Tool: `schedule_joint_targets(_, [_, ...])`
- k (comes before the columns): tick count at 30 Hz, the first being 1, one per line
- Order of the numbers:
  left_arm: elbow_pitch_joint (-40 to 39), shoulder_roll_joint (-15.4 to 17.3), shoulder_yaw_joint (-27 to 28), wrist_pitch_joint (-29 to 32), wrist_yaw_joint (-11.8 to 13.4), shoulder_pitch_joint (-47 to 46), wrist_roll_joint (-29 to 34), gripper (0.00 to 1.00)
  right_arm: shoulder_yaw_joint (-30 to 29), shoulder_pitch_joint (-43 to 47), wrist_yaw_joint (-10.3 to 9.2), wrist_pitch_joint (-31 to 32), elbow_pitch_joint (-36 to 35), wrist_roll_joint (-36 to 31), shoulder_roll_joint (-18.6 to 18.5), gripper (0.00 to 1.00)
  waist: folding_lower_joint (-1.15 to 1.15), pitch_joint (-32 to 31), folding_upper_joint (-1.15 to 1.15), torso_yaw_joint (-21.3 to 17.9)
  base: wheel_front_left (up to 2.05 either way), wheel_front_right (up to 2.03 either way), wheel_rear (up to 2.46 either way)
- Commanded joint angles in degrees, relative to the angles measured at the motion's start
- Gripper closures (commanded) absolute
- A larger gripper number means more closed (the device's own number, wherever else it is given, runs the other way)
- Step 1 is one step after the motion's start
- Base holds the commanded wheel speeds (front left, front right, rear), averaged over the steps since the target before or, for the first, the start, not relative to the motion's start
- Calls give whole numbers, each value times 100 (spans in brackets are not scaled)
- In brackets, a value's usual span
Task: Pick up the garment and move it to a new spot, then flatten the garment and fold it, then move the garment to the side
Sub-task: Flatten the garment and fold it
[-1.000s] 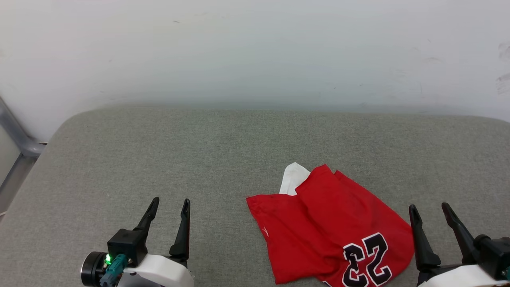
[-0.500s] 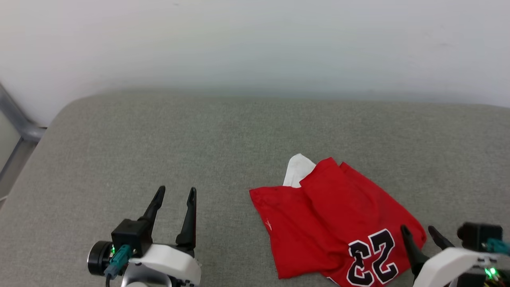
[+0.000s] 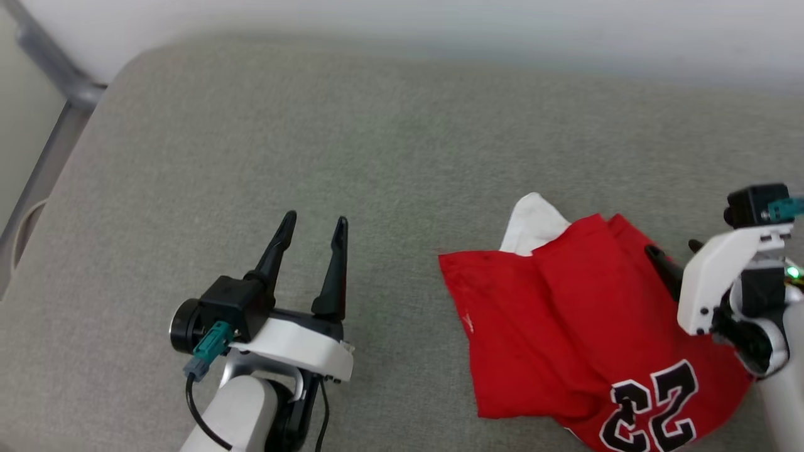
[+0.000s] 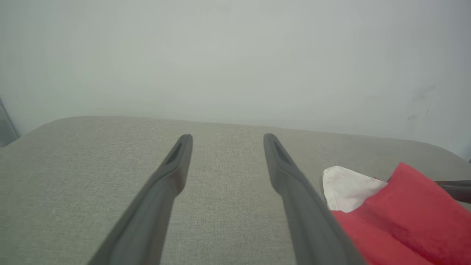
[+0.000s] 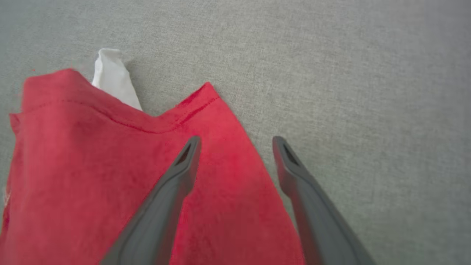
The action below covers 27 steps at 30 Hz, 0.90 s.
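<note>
The garment (image 3: 565, 326) is a red jersey lying crumpled on the grey cushion, with a white sleeve (image 3: 531, 223) poking out at its far edge and a black 23 (image 3: 656, 408) near the front. My right gripper (image 3: 675, 254) hangs open over its right edge; in the right wrist view the fingers (image 5: 235, 141) straddle the red hem (image 5: 220, 154), above the cloth. My left gripper (image 3: 312, 221) stands open over bare cushion to the garment's left, nothing between its fingers (image 4: 226, 138). The left wrist view catches the garment (image 4: 397, 209) at its right.
The grey cushion (image 3: 314, 138) spreads wide to the left and behind the garment. A white wall (image 3: 440, 25) rises behind it. A grey metal frame (image 3: 56, 75) runs past the cushion's rounded far left corner.
The head camera has tilted down and turned, so the whole picture shifted. My right arm has lowered and swung in over the garment's right edge. The left gripper has reached forward. The garment lies unmoved.
</note>
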Motion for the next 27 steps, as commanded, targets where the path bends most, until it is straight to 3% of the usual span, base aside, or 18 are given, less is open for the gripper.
schedule_joint_targets(1, [30, -89, 42, -27, -72, -120, 64, 0, 178, -269, -4, 117, 165, 69, -137, 0, -1, 352, 0, 324, 0, 0, 0])
schedule_joint_targets(7, [72, -374, 215, -23, -276, -253, 221, 0, 796, -680, -3, 578, 877, 329, -406, 0, -1, 660, 0, 548, 0, 0, 0])
schedule_joint_targets(11, [134, -520, 316, -23, -377, -227, 320, 0, 1054, -353, -1, 1241, 1514, 686, -314, 0, -1, 680, 0, 610, 0, 0, 0])
schedule_joint_targets(12, [147, -545, 347, -23, -406, -210, 348, 0, 1099, -251, 5, 1428, 1630, 769, -297, 51, -1, 677, 0, 614, 0, 0, 0])
schedule_joint_targets(13, [159, -565, 376, -23, -422, -191, 361, 0, 1130, -162, 5, 1551, 1702, 839, -295, 80, -1, 672, 0, 613, 0, 0, 0])
schedule_joint_targets(14, [159, -565, 376, -23, -422, -191, 361, 0, 1130, -162, 5, 1551, 1702, 839, -295, 80, -1, 672, 0, 613, 0, 0, 0])
schedule_joint_targets(15, [188, -602, 440, -23, -463, -157, 402, 0, 1126, -80, 5, 1755, 1779, 958, -299, 100, -1, 647, 0, 590, 0, 0, 0])
schedule_joint_targets(27, [342, -700, 743, -24, -615, 47, 586, 0, 689, -959, -4, 806, 355, 1187, -677, 100, -1, 145, 0, 224, 0, 0, 0])
